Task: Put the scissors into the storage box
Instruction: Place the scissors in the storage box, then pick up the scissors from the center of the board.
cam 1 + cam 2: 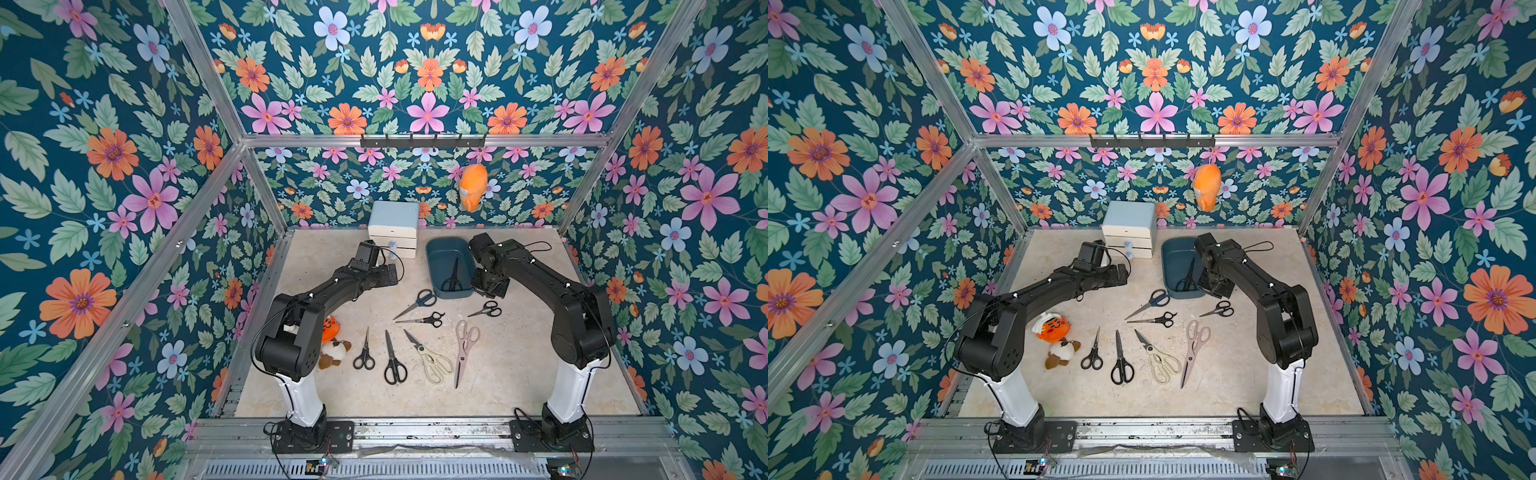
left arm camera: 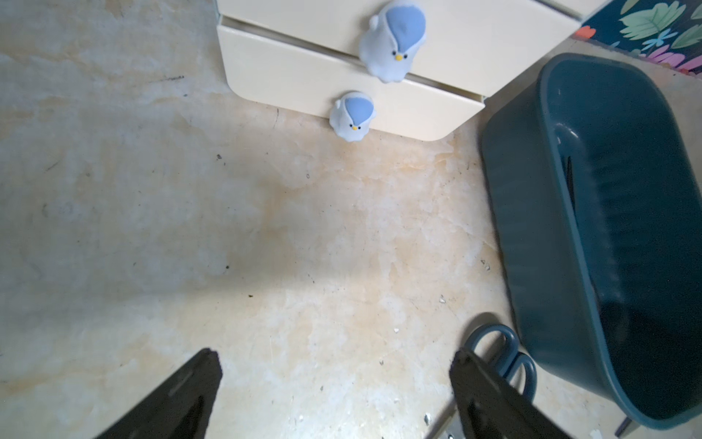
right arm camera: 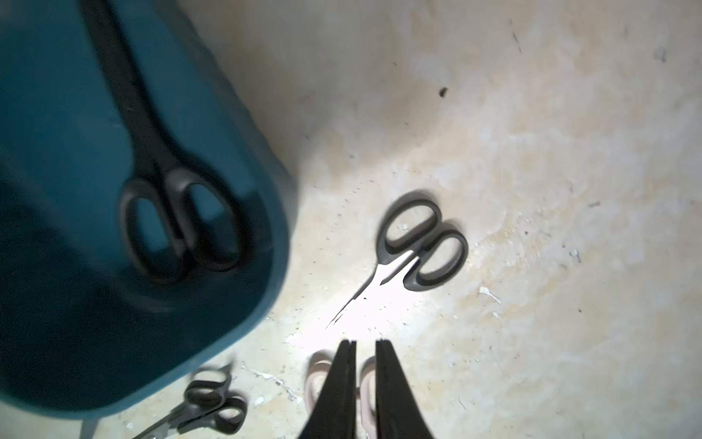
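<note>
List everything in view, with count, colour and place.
box: one, teal, back of table
black scissors: five, one in box, four on table
other scissors: three, dark blue, cream, pinkish, on table
drawer cabinet: one, white and pale blue, left of box
hook rail: one, black, back wall
soft toys: three, orange and brown-white at table's left edge, orange hanging from rail
left gripper: open, empty
right gripper: nearly closed, empty, beside box
</note>
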### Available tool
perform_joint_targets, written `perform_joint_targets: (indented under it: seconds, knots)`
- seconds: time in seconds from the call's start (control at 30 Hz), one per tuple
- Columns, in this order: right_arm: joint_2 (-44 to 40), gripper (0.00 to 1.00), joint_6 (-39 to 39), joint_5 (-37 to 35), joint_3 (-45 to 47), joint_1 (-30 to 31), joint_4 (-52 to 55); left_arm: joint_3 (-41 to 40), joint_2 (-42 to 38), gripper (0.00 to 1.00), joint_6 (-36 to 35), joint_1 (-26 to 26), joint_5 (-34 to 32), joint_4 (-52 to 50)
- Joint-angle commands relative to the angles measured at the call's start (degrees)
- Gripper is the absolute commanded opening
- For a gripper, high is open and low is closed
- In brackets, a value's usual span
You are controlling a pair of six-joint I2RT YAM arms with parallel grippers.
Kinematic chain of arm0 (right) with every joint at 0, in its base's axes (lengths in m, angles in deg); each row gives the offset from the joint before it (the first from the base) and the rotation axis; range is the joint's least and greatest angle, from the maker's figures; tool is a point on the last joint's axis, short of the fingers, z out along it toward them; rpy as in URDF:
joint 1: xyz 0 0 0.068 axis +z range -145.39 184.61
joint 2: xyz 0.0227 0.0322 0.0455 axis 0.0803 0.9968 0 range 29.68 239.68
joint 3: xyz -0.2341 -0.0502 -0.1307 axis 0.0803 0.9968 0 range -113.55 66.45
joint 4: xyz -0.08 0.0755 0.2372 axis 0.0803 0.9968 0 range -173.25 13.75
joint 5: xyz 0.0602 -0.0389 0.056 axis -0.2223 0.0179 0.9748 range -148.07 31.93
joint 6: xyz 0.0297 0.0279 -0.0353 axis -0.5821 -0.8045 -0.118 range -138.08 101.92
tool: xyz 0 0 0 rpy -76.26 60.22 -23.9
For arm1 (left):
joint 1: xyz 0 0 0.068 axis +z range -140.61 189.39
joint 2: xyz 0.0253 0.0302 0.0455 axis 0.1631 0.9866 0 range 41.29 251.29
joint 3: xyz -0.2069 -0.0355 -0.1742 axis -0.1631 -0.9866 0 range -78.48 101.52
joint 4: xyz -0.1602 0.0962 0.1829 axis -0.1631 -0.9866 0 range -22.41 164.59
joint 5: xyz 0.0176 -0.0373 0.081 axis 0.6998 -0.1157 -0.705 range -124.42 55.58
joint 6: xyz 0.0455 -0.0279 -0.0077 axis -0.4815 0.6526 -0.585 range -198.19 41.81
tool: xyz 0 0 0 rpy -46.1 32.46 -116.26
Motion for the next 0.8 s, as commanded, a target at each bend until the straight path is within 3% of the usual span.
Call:
perform_joint_targets:
  seconds: [0.0,0.27,0.77]
  knots:
    - [-1.6,0.15,-4.4,-1.0,3.4,-0.7,-1.9,-0.8,-1.2,0.99,-1.3,0.1,-0.2,-0.2]
    - [-2.6,0.15,-6.5,0.6,10.7,-3.8,-6.6,-3.4,-4.2,0.99,-3.1,0.3,-2.4,-0.8]
    - [-1.4,0.19,-4.9,1.3,15.8,-6.4,-12.0,-5.1,-6.5,0.99,-3.7,0.7,-3.9,-1.4]
